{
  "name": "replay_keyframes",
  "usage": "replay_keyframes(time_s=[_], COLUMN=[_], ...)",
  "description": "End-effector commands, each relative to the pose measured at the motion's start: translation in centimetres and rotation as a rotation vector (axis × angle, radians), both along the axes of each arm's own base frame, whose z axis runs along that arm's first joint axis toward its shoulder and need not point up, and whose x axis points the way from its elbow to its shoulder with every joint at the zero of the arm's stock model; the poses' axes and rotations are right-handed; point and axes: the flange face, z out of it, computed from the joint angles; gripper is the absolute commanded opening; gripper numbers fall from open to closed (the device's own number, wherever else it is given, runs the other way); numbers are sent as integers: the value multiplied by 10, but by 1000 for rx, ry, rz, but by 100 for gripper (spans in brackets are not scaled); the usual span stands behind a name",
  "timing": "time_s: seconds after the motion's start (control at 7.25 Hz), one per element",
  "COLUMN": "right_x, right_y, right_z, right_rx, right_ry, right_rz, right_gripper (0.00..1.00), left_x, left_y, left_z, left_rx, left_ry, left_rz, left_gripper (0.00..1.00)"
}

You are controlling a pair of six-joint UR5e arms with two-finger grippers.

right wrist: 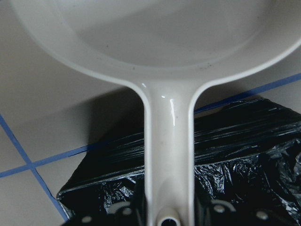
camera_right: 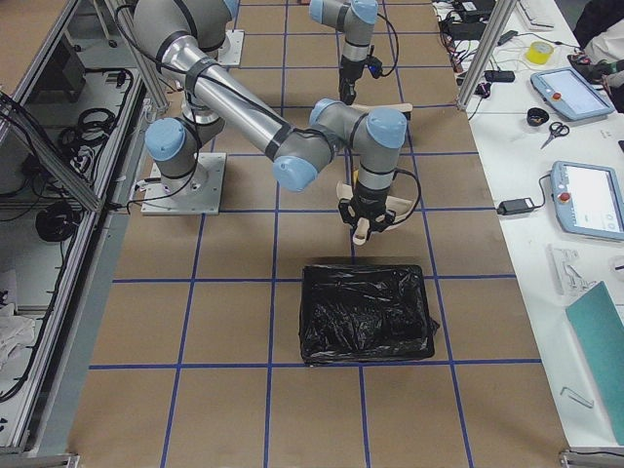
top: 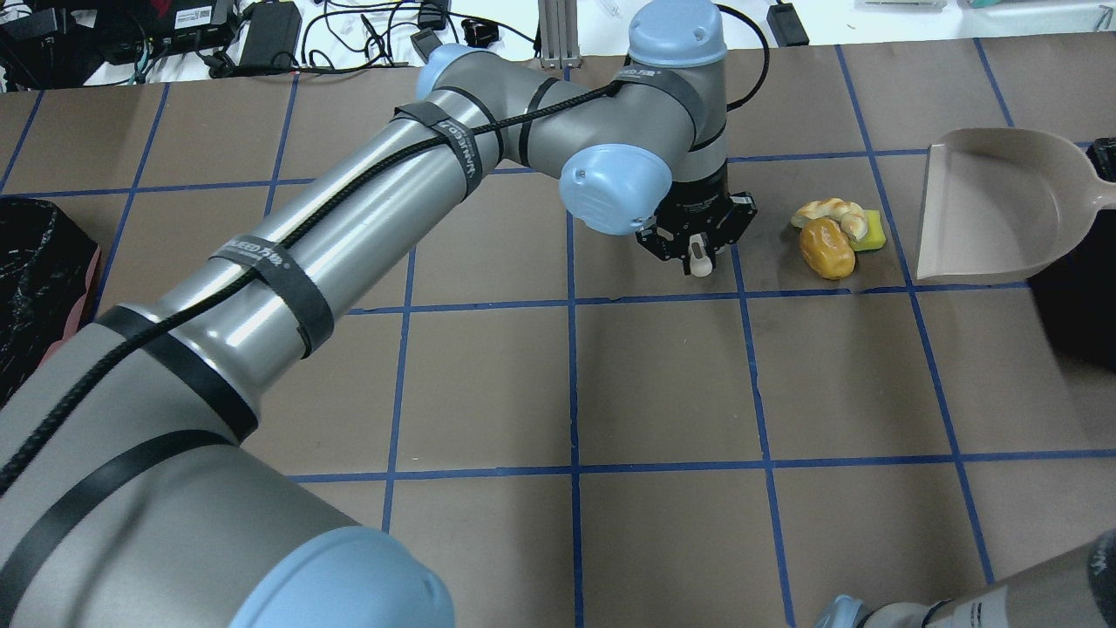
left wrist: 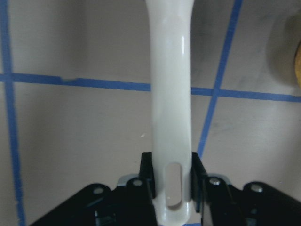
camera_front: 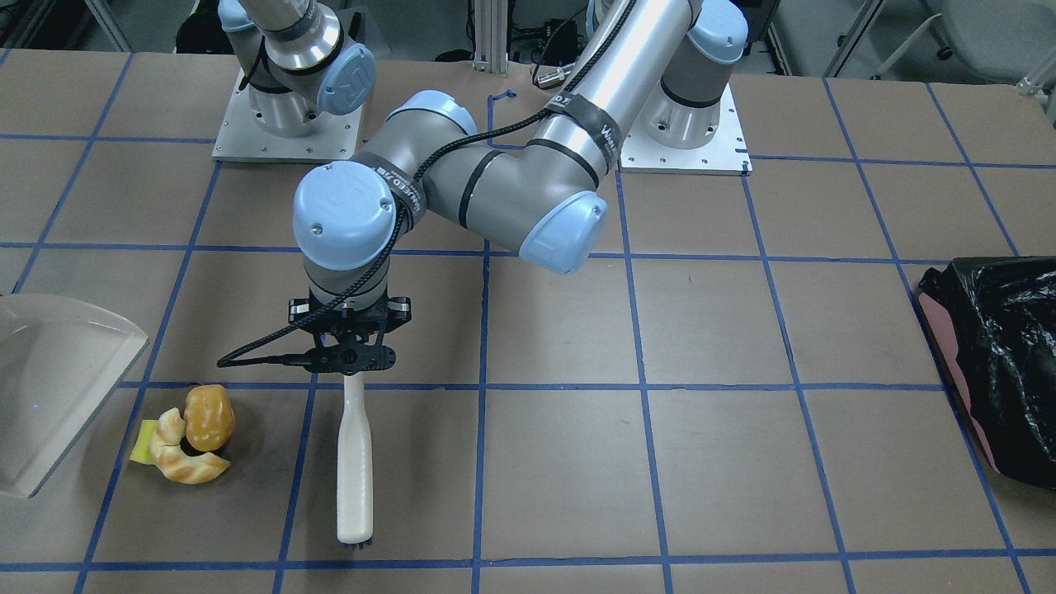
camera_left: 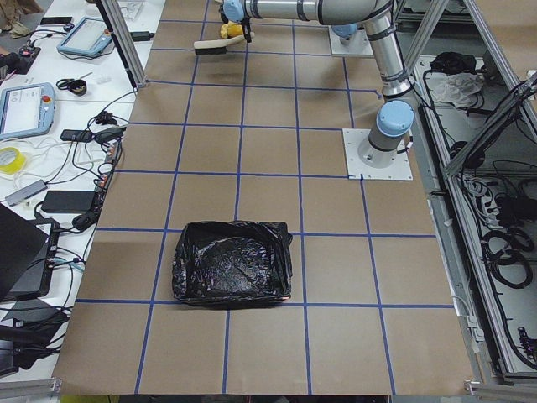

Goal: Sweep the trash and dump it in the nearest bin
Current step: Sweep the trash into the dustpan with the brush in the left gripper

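In the front-facing view, the left gripper (camera_front: 352, 365) is clamped on the top end of the brush (camera_front: 355, 462). This leaves the brush's whole length free to reach down, with the dark bristles at the far tip. The trash (camera_front: 190, 437), a roll, a pastry and a yellow sponge, lies in one tight pile on the table (camera_front: 660, 495). It sits between the brush and the dustpan (camera_front: 58, 388), so a sideways stroke looks set to push it in. The pink bin (camera_front: 1002, 371) is well apart at the opposite end.

Overhead, the dustpan's straight mouth faces the pile from just beside it. The brush hangs on the pile's other side. A black shape under the dustpan's handle is the bin (top: 1081, 323), which seems near enough for a short tip-out.

From the left end, the pink bin fills the foreground. The brush head hangs low, far off beside the trash, and I cannot tell whether it touches the table.

From the right end, the right gripper (camera_right: 363, 216) hovers above the bin's far rim, with the pan stretching away toward the trash.

The left wrist view shows the jaws pressed on both sides of the brush handle.

The right wrist view shows the dustpan's handle running in between the jaws, which grip it. Crinkled black liner lies directly beneath.
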Motion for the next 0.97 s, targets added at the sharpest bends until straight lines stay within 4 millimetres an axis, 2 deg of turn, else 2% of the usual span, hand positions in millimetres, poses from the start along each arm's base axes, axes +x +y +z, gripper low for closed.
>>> replay_keyframes(time_s=[0.0, 0.14, 0.41, 0.55, 0.83], right_x=[-11, -14, -12, -5, 16], right_y=[-14, -19, -20, -20, -21], right_z=[-42, -53, -53, -58, -70], right_rx=[22, 8, 5, 15, 38], right_ry=[-12, 0, 3, -6, -24], right_rz=[82, 83, 83, 83, 118], right_gripper=[0, 0, 0, 0, 0], left_x=[-38, -53, -82, -88, -104], left_y=[-3, -6, 2, 3, 19], left_z=[-19, -24, -38, -46, -46], left_rx=[1, -5, -5, -13, -6], left_ry=[3, 7, 8, 16, 22], left_rz=[4, 20, 24, 40, 46], left_gripper=[0, 0, 0, 0, 0])
